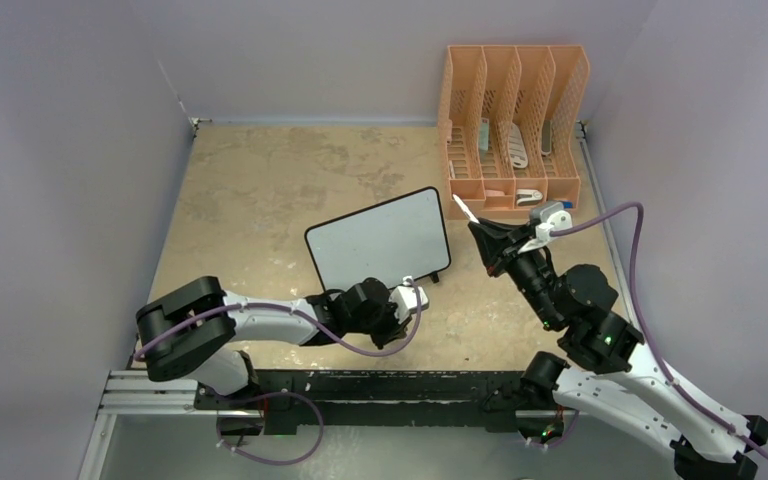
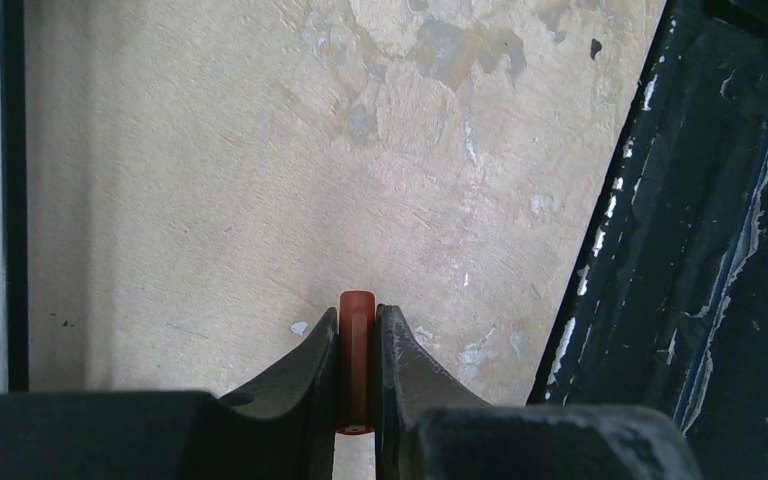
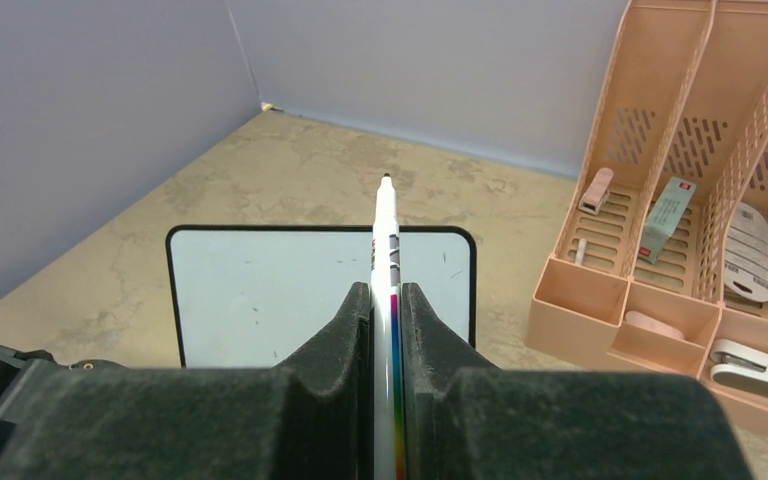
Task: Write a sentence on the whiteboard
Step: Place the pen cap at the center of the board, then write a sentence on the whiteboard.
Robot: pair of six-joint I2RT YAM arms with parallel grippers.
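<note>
1. When viewed from overhead, shows the whiteboard [image 1: 378, 240] on the desk [image 1: 260, 180], turned askew between the arms; places the left tool [image 1: 418, 295] by its near right corner, the right tool [image 1: 480, 232] just beside its right edge, a peach organizer [image 1: 513, 120] beyond.
2. From the left wrist, shows the left tool pinched together on a small orange-red piece [image 2: 356, 345] over the desk.
3. From the right wrist, shows the right tool clamped on a white marker [image 3: 386, 230], tip aimed away over the whiteboard.

Left arm [image 1: 260, 318] and right arm [image 1: 640, 388]: white shells, chunky black joints, a purple cable [image 1: 629, 262] looping along each. My fingers [image 3: 335, 345] are matte black, kinda scuffed.
</note>
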